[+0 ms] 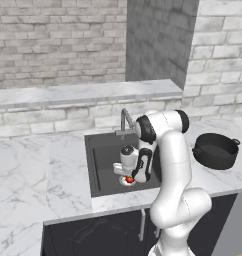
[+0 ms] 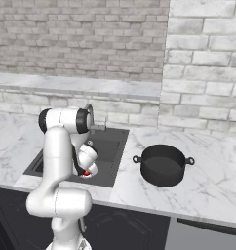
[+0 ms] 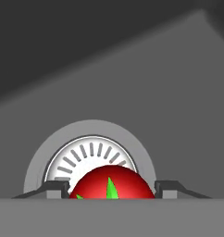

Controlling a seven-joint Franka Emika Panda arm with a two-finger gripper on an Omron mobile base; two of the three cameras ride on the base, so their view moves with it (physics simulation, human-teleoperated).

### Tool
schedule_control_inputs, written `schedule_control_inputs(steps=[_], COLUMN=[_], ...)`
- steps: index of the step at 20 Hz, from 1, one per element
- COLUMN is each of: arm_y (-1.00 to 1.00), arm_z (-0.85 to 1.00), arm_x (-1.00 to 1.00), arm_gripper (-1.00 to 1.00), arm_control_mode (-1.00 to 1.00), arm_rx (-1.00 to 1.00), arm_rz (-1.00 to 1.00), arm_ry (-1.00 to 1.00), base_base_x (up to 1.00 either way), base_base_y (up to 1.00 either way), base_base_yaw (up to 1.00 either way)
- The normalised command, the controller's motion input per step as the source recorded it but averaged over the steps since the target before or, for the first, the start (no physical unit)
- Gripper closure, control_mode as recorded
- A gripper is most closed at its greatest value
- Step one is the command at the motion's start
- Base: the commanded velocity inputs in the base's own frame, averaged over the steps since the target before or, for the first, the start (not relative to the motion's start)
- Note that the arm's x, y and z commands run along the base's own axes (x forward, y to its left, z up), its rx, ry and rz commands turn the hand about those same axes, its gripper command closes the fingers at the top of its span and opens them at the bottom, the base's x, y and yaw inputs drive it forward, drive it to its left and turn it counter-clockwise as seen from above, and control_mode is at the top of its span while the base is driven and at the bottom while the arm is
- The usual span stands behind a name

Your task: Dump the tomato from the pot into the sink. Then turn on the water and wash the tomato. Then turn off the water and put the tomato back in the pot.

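Observation:
The red tomato point(image 3: 109, 183) with its green stem lies on the round silver drain point(image 3: 86, 152) of the dark grey sink point(image 1: 105, 150). My gripper point(image 3: 112, 187) reaches down into the basin, and its two dark fingertips point(image 3: 58, 187) press against the tomato's left and right sides. From the base views the tomato point(image 1: 129, 179) point(image 2: 86, 173) shows as a red spot under the hand. The black pot point(image 1: 215, 150) point(image 2: 164, 164) stands upright on the marble counter to the right of the sink, apart from the arm.
The grey bent-spout faucet point(image 1: 125, 120) rises behind the basin, close to the arm's elbow. No water runs from it. A raised ledge point(image 1: 83, 92) and a brick wall close off the back. Marble counter point(image 1: 33, 170) spreads to the left.

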Motion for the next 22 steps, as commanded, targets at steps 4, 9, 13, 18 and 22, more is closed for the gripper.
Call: schedule_control_inputs(steps=[4, 9, 13, 18, 22], arm_y=[-0.03, -0.05, 0.00, -0.19, -0.27], arm_z=[0.12, 0.68, 0.60, 0.67, 0.64], arm_x=[0.00, 0.00, -0.01, 0.00, -0.02], arm_gripper=[1.00, 1.00, 1.00, 1.00, 1.00], arm_control_mode=[-1.00, -1.00, -1.00, -1.00, -1.00], arm_rx=[0.00, 0.01, 0.00, 0.00, 0.00], arm_rz=[0.00, 0.00, 0.00, 0.00, 0.00], arm_ry=[0.00, 0.02, 0.00, 0.00, 0.04], base_base_x=[0.00, 0.00, 0.00, 0.00, 0.00], base_base_y=[0.00, 0.00, 0.00, 0.00, 0.00], base_base_yaw=[0.00, 0.00, 0.00, 0.00, 0.00])
